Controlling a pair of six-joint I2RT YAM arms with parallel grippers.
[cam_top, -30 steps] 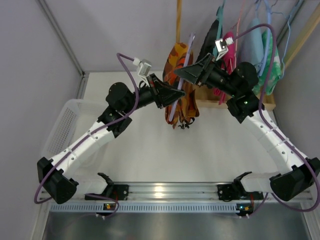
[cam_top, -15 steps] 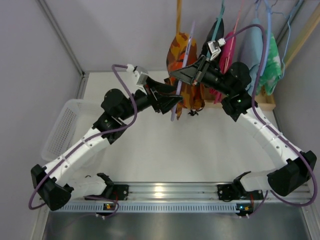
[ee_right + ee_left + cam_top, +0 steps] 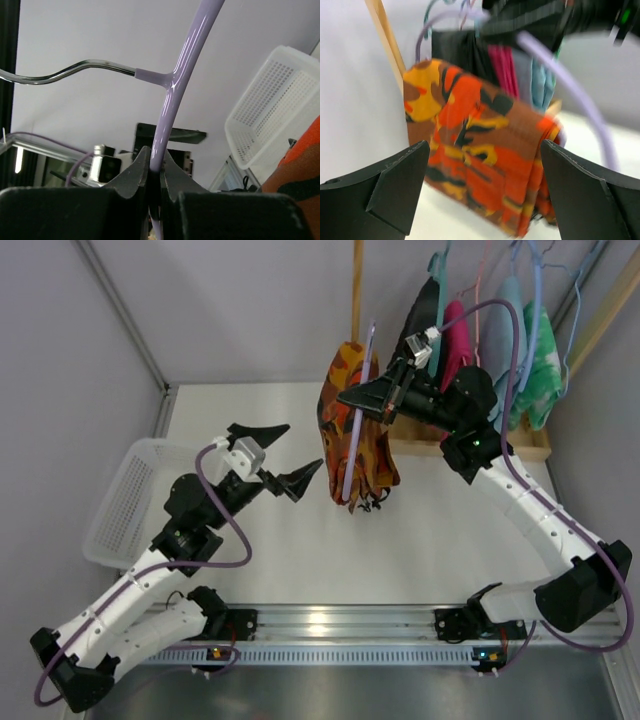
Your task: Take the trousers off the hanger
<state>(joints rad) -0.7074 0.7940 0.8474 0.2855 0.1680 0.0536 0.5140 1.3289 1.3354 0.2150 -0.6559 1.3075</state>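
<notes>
Backed off toward 8 o'clock, our left gripper (image 3: 303, 445) gapes empty clear of the trousers (image 3: 335, 415), while our right gripper (image 3: 152, 172) clenches the hanger (image 3: 352, 455), steadying it for stripping.

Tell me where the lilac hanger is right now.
Top view, upper centre: the lilac hanger is clamped in the right fingers, just left of the black garment, with the trousers draped over it.

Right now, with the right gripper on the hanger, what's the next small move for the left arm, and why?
Probably ease the open left gripper forward onto the near edge of the trousers and close. The right gripper is shut on the hanger, the trousers are still draped over it, and the left gripper hangs apart from the fabric, facing it.
</notes>
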